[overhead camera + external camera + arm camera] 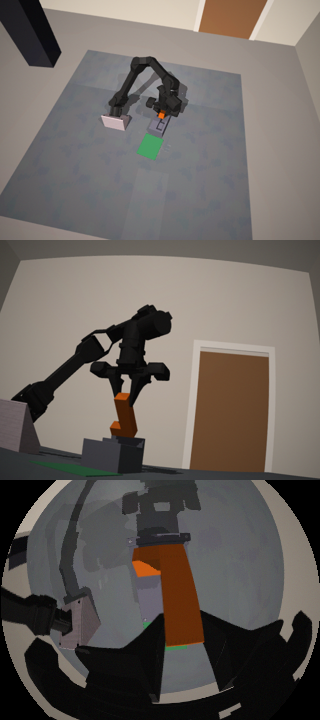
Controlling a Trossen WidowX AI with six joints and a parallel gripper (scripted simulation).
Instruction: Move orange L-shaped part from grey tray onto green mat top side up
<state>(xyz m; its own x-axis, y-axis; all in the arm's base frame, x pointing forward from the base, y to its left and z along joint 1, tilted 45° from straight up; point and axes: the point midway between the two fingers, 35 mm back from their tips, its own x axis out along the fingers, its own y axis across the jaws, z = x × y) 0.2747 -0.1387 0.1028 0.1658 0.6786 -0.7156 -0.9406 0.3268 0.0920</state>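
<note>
Gripping orange part point(125, 415) upright, tool point(125, 397) closed on its top, exterior reveals foot above tray point(103, 454)

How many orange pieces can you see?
1. The orange L-shaped part hangs upright from the gripper, pinched at its top end, its hooked end just above the grey tray. None seem hidden.
</note>
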